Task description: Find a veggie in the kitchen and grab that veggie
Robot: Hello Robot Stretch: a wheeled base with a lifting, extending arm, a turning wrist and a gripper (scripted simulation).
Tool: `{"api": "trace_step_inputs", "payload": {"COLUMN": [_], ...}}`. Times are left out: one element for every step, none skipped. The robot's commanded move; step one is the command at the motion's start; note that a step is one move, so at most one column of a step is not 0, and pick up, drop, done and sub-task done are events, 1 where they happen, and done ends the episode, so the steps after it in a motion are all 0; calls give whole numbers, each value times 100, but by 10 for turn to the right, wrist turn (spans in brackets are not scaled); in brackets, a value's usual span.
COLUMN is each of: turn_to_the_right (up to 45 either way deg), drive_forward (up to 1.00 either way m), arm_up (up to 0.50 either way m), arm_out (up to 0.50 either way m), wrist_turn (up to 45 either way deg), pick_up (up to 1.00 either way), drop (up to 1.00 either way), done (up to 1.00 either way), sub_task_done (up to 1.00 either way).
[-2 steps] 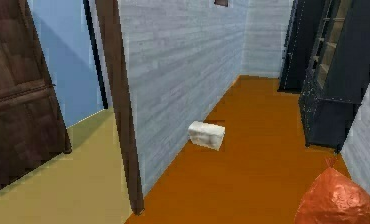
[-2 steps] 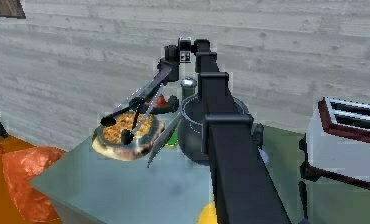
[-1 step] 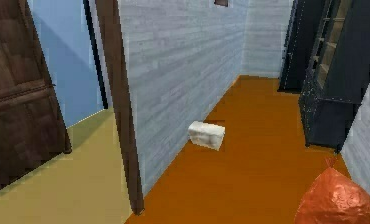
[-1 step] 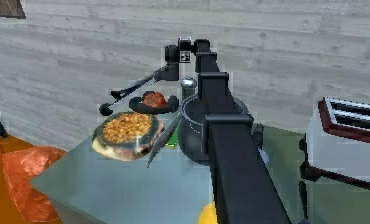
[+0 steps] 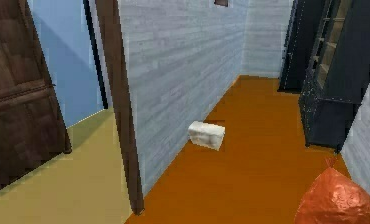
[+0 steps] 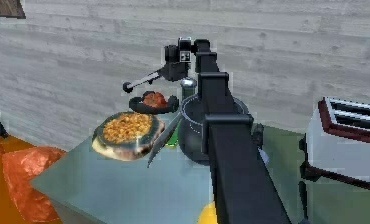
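Observation:
A reddish round thing (image 6: pixel 153 98), perhaps a tomato, lies on a small dark plate (image 6: pixel 169 106) on the grey-green counter (image 6: pixel 103 185). My arm reaches out over the counter, and the gripper (image 6: pixel 136 84) sits at its far end, just above and left of that plate. With the plate and the reddish thing right at the fingers, I cannot tell whether the gripper holds anything.
A pan of yellow-brown food (image 6: pixel 126 132) and a dark pot (image 6: pixel 196 128) stand by the arm, a toaster (image 6: pixel 341 140) to the right. An orange bag (image 6: pixel 28 170) (image 5: pixel 338 198) lies on the floor. A white box (image 5: pixel 206 136) sits in the orange-floored corridor, dark shelving (image 5: pixel 328 70) alongside.

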Motion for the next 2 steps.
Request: {"api": "trace_step_inputs", "payload": {"turn_to_the_right": [0,0], "drive_forward": [0,0], "arm_up": [0,-12], "arm_out": [0,0], "wrist_turn": [150,0], "pick_up": [0,0], "drop": [0,0], "done": [0,0], "sub_task_done": [0,0]}}
